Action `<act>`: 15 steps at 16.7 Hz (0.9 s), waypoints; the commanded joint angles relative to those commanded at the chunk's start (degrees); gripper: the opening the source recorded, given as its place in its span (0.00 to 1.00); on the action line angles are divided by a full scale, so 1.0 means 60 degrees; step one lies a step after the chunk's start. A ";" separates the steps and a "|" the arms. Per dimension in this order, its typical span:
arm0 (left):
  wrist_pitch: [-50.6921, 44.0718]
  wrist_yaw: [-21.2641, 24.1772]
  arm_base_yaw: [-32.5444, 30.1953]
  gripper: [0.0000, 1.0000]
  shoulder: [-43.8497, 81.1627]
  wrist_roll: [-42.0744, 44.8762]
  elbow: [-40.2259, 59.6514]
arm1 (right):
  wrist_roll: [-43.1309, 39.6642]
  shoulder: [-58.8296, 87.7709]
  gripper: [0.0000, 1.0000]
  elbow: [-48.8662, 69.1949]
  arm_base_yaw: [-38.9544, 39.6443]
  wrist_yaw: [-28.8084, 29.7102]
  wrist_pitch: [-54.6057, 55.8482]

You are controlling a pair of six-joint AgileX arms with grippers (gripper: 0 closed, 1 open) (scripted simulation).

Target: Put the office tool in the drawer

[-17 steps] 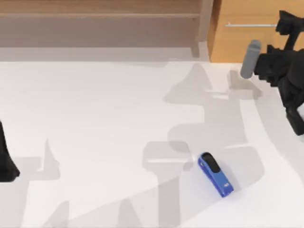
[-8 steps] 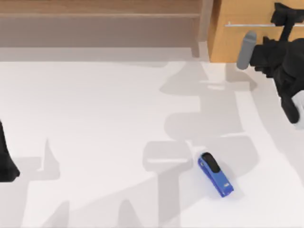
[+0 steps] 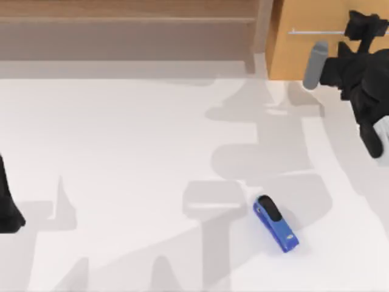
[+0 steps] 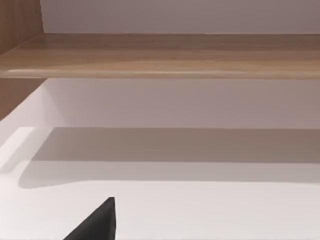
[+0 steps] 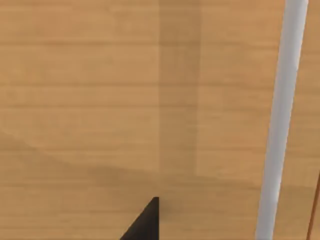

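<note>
A long wooden shelf unit point(image 3: 127, 27) runs along the far edge of the white table point(image 3: 121, 152), from the top view's left side to past the middle. Its right upright post point(image 3: 262, 30) ends the unit. Under its shelf board point(image 4: 165, 55) lies a shaded recess with a pale back wall point(image 4: 175, 100). Grey shadows fall across the table in front of the shelf unit, thickest toward its right end

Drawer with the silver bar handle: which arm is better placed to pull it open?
Probably right. The right gripper is at the tan wood-fronted drawer's silver bar handle; the left arm is parked at the table's left edge.
</note>
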 joint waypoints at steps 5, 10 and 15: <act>0.0000 0.0000 0.0000 1.00 0.0000 0.0000 0.0000 | 0.0000 0.0000 0.17 0.0000 0.0000 0.0000 0.0000; 0.0000 0.0000 0.0000 1.00 0.0000 0.0000 0.0000 | 0.0000 0.0000 0.00 0.0000 0.0000 0.0000 0.0000; 0.0000 0.0000 0.0000 1.00 0.0000 0.0000 0.0000 | 0.0000 0.0000 0.00 0.0000 0.0000 0.0000 0.0000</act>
